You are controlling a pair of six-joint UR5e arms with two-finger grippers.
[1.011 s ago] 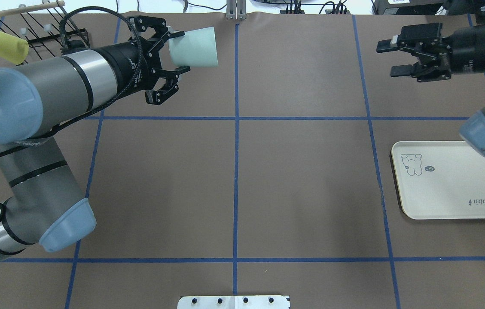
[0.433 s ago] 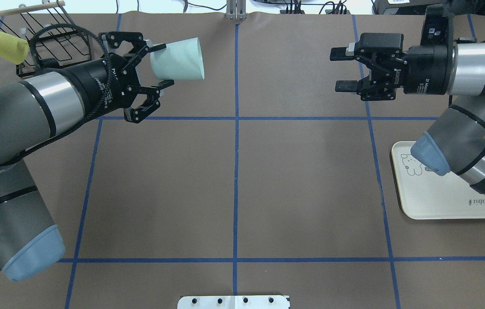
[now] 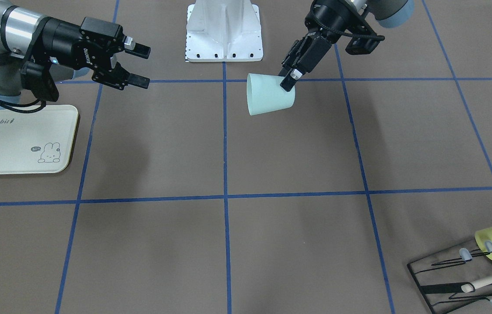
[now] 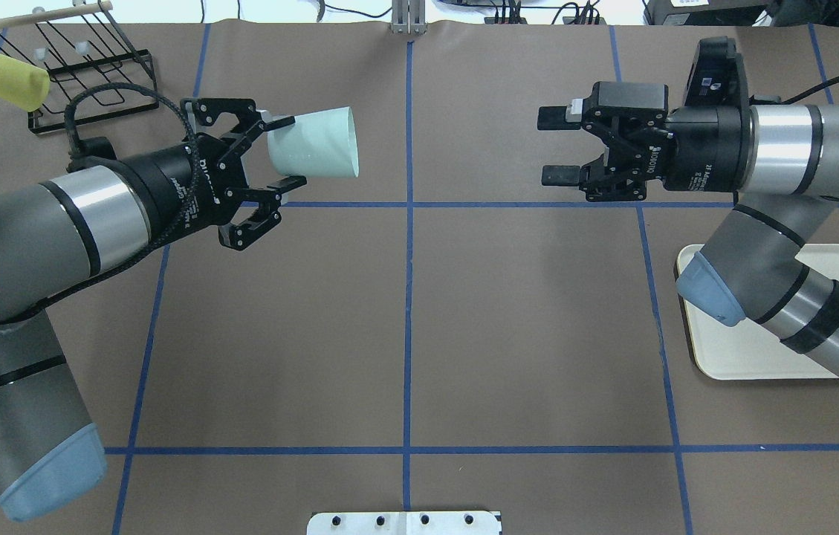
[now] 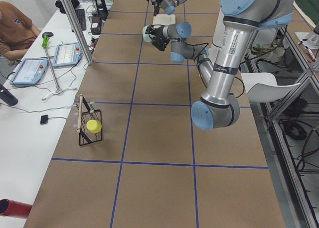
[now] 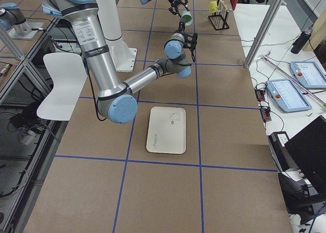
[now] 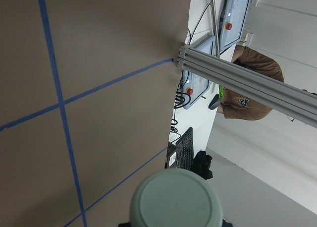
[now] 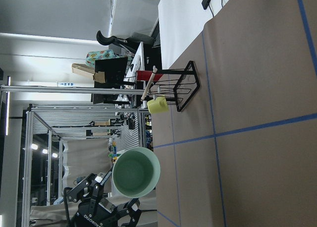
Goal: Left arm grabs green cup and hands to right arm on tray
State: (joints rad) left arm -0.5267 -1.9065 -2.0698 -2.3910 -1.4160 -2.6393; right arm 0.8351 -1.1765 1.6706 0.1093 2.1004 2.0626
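Observation:
My left gripper [image 4: 285, 150] is shut on the base end of the pale green cup [image 4: 315, 143]. It holds the cup on its side above the table, with the mouth pointing at my right gripper [image 4: 551, 146]. The right gripper is open and empty, level with the cup across the centre line, with a wide gap between them. In the front view the cup [image 3: 269, 95] hangs from the left gripper [image 3: 291, 80], and the right gripper [image 3: 142, 66] is at upper left. The right wrist view looks into the cup's mouth [image 8: 136, 171]. The cream tray [image 4: 746, 357] lies under the right arm.
A yellow-green cup [image 4: 9, 79] sits on a peg of a black wire rack [image 4: 92, 52] at the far left corner. A white base plate [image 4: 404, 522] is at the table's near edge. Blue tape lines grid the brown table. Operators' desks run along the far side.
The left gripper has carried the cup nearer and slightly away from the centre line. The right gripper has moved left towards the cup, still open, and its arm now covers part of the tray.

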